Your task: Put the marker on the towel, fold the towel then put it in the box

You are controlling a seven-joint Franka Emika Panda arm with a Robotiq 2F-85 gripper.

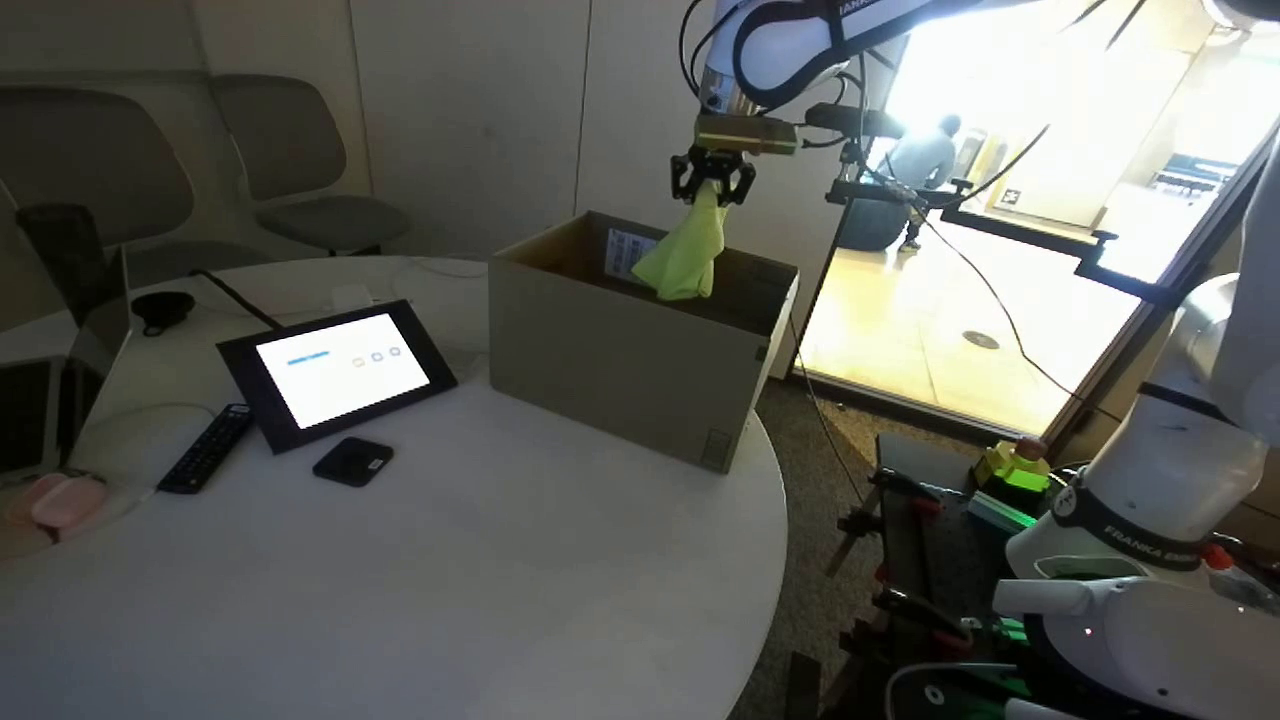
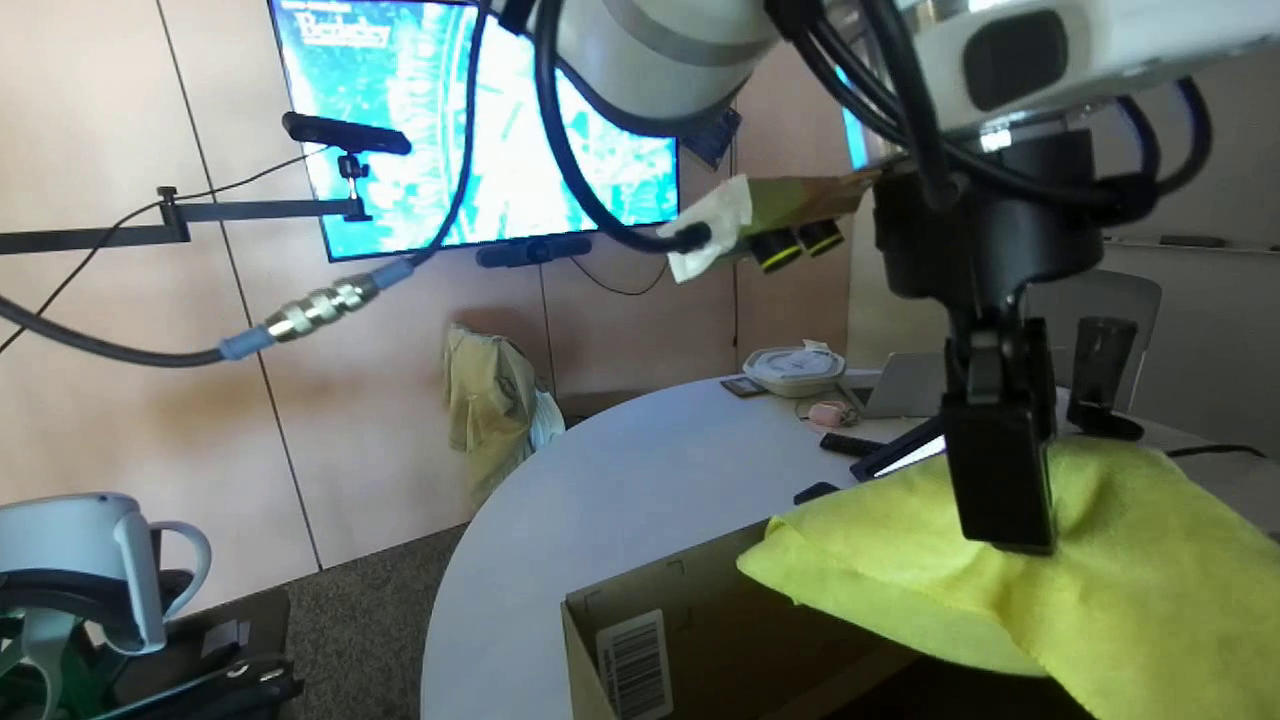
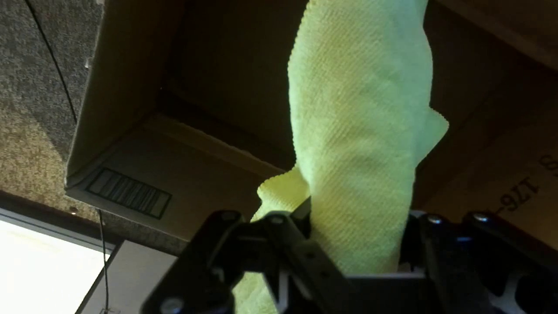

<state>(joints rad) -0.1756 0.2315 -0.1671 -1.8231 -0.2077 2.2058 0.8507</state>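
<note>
Holding: towel (image 1: pixel 690 252), pinched in the jaws — hanging lengthwise toward seven o'clock in an exterior view, over the open box (image 1: pixel 620 355). Next, probably: lowering toward six o'clock, then release. Unseen: marker — perhaps wrapped inside.

In the wrist view, the towel (image 3: pixel 362 131) is cut off above and the gripper (image 3: pixel 359 218), blurred, below. In an exterior view, the near wall of the box (image 1: pixel 615 355) hides its inner floor, print on the tablet (image 1: pixel 342 370) is too small to read, and the laptop (image 1: pixel 30 415) is cropped at left.
</note>
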